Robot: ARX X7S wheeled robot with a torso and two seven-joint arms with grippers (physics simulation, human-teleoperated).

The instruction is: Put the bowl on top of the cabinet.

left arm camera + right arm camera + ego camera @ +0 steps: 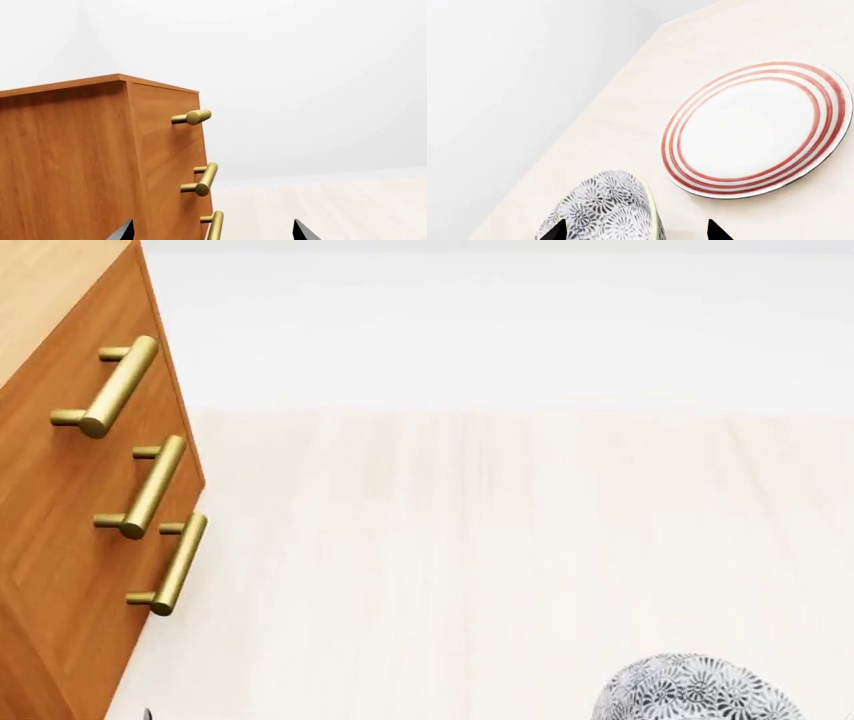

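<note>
The bowl [610, 210], white with a dense grey-black floral pattern and a pale rim, lies low between the fingertips of my right gripper [635, 231]. That gripper is open: one tip overlaps the bowl's patterned outside and the other stands apart from the rim. In the head view the bowl [694, 690] shows at the bottom right, with neither gripper's jaws visible around it. The orange-brown cabinet [67, 540] stands at the left. My left gripper [215, 231] is open and empty, facing the cabinet [67, 160] near its front corner.
Three brass bar handles [150, 485] stick out from the cabinet front; the lowest handle [215, 225] lies between my left fingertips in the left wrist view. A flat white plate with red rings [757, 130] sits on the pale wooden surface [507, 560] beside the bowl.
</note>
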